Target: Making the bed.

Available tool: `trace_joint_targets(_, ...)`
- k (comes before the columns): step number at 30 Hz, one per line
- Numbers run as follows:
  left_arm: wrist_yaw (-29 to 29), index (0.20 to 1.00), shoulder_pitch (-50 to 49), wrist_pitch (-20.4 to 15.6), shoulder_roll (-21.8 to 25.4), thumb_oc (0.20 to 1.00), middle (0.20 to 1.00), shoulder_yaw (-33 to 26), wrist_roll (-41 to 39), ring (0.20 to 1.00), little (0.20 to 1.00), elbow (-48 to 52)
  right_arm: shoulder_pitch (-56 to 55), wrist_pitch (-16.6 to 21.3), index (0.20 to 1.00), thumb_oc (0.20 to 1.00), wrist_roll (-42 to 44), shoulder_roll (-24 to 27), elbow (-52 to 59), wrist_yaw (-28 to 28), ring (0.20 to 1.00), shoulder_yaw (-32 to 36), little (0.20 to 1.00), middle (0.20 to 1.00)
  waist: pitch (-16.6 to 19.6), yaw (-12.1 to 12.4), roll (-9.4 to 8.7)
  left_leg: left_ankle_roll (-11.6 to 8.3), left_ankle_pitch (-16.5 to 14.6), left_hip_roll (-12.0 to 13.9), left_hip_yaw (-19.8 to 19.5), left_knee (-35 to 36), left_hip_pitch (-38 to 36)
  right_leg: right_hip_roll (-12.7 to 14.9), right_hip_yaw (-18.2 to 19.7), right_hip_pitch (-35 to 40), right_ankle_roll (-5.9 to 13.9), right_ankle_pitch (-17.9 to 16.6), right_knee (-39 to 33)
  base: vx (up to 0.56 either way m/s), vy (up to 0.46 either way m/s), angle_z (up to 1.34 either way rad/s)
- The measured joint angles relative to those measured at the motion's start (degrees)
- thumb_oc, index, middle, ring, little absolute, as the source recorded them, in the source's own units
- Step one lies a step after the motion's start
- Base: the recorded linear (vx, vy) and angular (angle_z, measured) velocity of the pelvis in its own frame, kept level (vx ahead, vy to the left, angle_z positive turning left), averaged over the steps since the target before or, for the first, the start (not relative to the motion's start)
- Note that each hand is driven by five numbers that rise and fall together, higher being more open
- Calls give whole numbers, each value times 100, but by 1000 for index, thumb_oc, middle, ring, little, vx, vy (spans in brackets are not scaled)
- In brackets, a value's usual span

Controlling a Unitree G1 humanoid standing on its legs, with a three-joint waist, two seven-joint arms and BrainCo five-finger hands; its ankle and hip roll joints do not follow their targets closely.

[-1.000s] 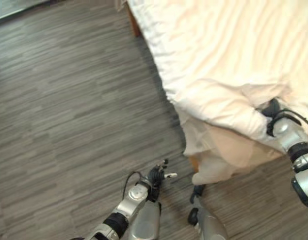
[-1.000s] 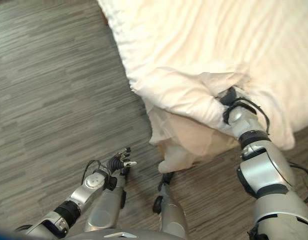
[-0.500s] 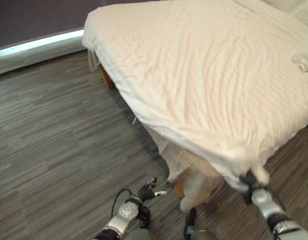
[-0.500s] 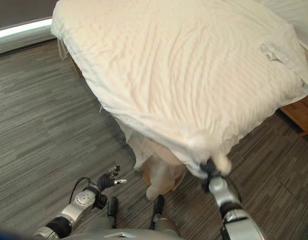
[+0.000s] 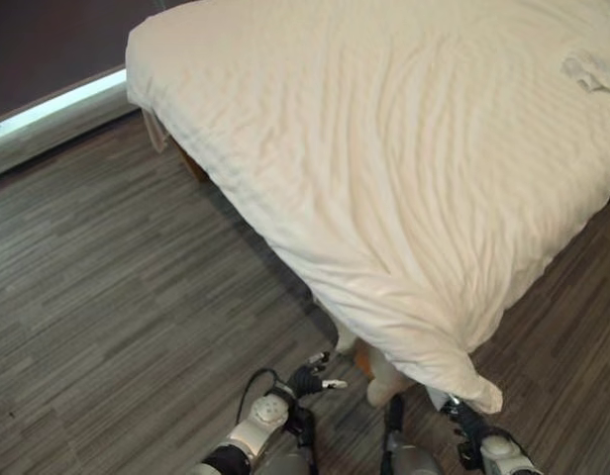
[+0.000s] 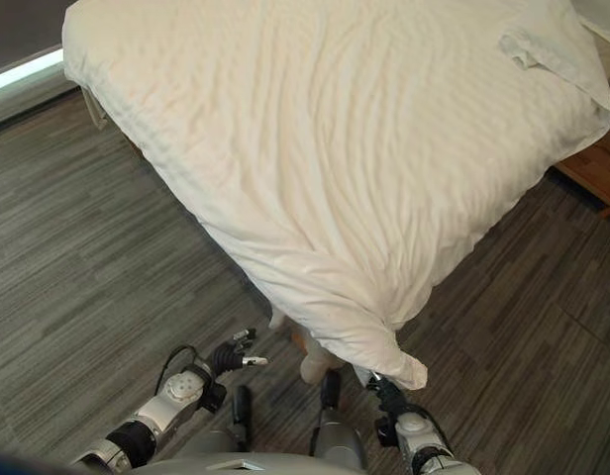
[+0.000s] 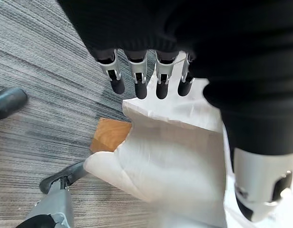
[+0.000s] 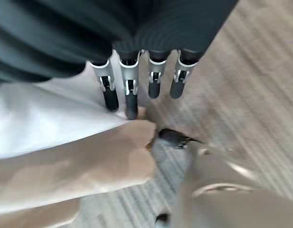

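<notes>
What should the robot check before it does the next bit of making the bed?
1. Left robot hand free: ok, fingers straight, holding nothing, low over the floor.
2. Right robot hand not gripping: ok, fingers straight beside the white cloth.
3. Duvet spread over the bed top: ok.
4. Near corner tidy: not ok, it hangs off the bed in a bunched point.
5. Far side flat: not ok, a crumpled fold sits there.
</notes>
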State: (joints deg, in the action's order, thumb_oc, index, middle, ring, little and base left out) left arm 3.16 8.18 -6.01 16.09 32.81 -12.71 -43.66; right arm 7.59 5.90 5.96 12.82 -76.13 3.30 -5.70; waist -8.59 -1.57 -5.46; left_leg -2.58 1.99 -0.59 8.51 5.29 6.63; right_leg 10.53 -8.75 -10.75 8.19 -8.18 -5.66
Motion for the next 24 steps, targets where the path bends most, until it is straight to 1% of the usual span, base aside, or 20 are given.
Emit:
trace_joint_targets(2,99,1000,4,1,50,1000,1000,-7,0,1000,1000,2,-85,-330,1000,1000,354,243,-496,107,1000,591,1000,1000,-38,-1,17,3,-10,-11,9,0,-7,12,-1,5,0,0,0,3,-7,-2)
trace_joint_targets(3,153,1000,11,4,106,1000,1000,-45,0,1000,1000,5,-352,-515,1000,1000,502,594,-701,94,1000,742,1000,1000,-114,-12,12,19,-20,-17,24,1,-39,17,4,27,1,0,0,5,-14,-6)
trace_joint_targets(4,190,1000,16,9,134,1000,1000,-85,-2,1000,1000,13,-479,-578,1000,1000,660,751,-793,132,1000,1003,1000,1000,-168,-21,7,20,-22,-17,34,1,-68,16,13,48,1,0,0,-1,-29,-7)
trace_joint_targets(5,218,1000,22,21,158,1000,1000,-115,-3,1000,1000,17,-734,-693,1000,1000,921,1081,-964,137,1000,1309,1000,1000,-266,-44,12,26,-34,-15,29,8,-115,18,18,99,4,2,0,-5,-31,-4)
trace_joint_targets(6,224,1000,25,30,232,1000,1000,-167,-3,1000,1000,17,-853,-710,1000,1000,1014,1260,-1033,112,1000,1391,1000,1000,-292,-76,-3,24,-35,-11,28,27,-128,16,20,104,7,5,-1,-5,-31,-8)
trace_joint_targets(7,284,1000,-10,48,283,1000,1000,-282,-4,1000,1000,50,-1053,-842,1000,1000,1096,1656,-1168,216,1000,1751,1000,1000,-333,-170,0,24,-36,-8,41,33,-149,13,52,107,5,3,-1,-7,-38,-9)
trace_joint_targets(9,384,1000,-24,92,322,1000,1000,-357,-4,1000,1000,92,-1364,-953,1000,1000,1208,2115,-1262,281,1000,1912,1000,1000,-350,-271,11,15,-52,11,46,36,-165,20,83,108,59,49,-7,-10,-41,-9)
trace_joint_targets(10,396,1000,-32,99,319,1000,1000,-351,-4,1000,1000,112,-1377,-958,1000,1000,1208,2148,-1264,318,1000,1912,1000,1000,-350,-275,11,18,-54,12,46,35,-166,21,84,108,58,49,-10,-7,-37,-5)
trace_joint_targets(11,461,1000,-53,119,361,1000,1000,-382,-4,1000,1000,210,-1657,-1039,1000,1000,1184,2396,-1273,542,1000,1878,1000,1000,-346,-302,24,34,-75,34,45,36,-172,0,91,108,54,48,-24,-5,-61,-5)
trace_joint_targets(13,551,1000,-85,127,399,1000,1000,-401,-2,1000,1000,303,-1804,-1168,1000,1000,953,2631,-1354,789,1000,2164,1000,1000,-334,-300,31,28,-80,79,49,36,-173,-43,91,111,45,45,-28,-4,-51,-7)
trace_joint_targets(14,614,1000,-149,134,467,1000,1000,-404,-1,1000,1000,393,-1700,-1299,1000,1000,823,3004,-1615,849,1000,2627,1000,1000,-318,-313,61,26,-83,88,76,37,-178,-45,96,111,38,46,-29,0,0,0)
trace_joint_targets(15,643,1000,-159,155,459,1000,1000,-357,0,1000,1000,395,-1879,-1212,1000,1000,750,3392,-1651,776,1000,2506,1000,1000,-264,-295,146,28,-81,86,44,37,-143,-41,83,110,36,52,-28,-33,-8,4)
trace_joint_targets(17,618,1000,-214,159,439,1000,1000,-362,0,1000,1000,466,-1635,-1252,1000,1000,501,3895,-1677,598,1000,2447,1000,1000,-244,-311,186,36,-74,92,48,36,-117,-52,93,80,12,71,-29,-34,15,0)
trace_joint_targets(18,587,1000,-195,159,432,1000,1000,-322,0,1000,1000,435,-1508,-1108,1000,1000,500,4166,-1290,296,1000,2260,1000,1000,-215,-381,226,61,-56,90,60,36,-113,-60,138,30,14,65,-28,-29,44,-7)
trace_joint_targets(19,534,1000,-221,144,374,1000,1000,-362,-2,1000,1000,445,-1424,-1076,1000,1000,548,4171,-541,96,1000,2276,1000,1000,-206,-420,240,76,-35,86,68,26,-100,-77,161,0,24,55,-28,-37,42,-8)
trace_joint_targets(20,435,1000,-302,134,332,1000,1000,-435,-3,1000,1000,461,-1522,-1046,1000,1000,592,4061,680,-92,1000,2301,1000,1000,-212,-489,222,90,-12,92,105,4,-92,-124,238,-27,73,2,-28,-24,30,-38)
trace_joint_targets(21,325,1000,-403,130,276,1000,1000,-459,-1,1000,1000,454,-1525,-633,1000,1000,902,3690,2899,-254,1000,2379,1000,1000,-211,-625,207,88,-10,107,301,34,-106,-144,407,-122,27,-62,-32,-22,13,-53)
trace_joint_targets(22,308,1000,-397,122,220,1000,1000,-435,0,1000,1000,466,-1490,-434,1000,1000,1070,3496,3766,-335,1000,2394,1000,1000,-220,-637,251,77,-20,108,367,13,-117,-161,471,-141,19,-73,-29,-24,11,-51)
trace_joint_targets(23,215,1000,-389,88,82,1000,1000,-445,1,1000,1000,495,-1520,-134,507,507,1271,3118,5192,-525,507,2246,507,507,-205,-641,377,47,-11,110,392,32,-104,-164,479,-156,5,-92,-19,-28,-6,-18)
trace_joint_targets(24,164,1000,-390,73,-20,1000,1000,-454,5,1000,1000,511,-1399,-90,200,200,1318,2872,5975,-603,200,1992,200,200,-188,-640,464,44,-11,110,393,34,-107,-169,483,-156,2,-93,-13,-25,-23,-8)
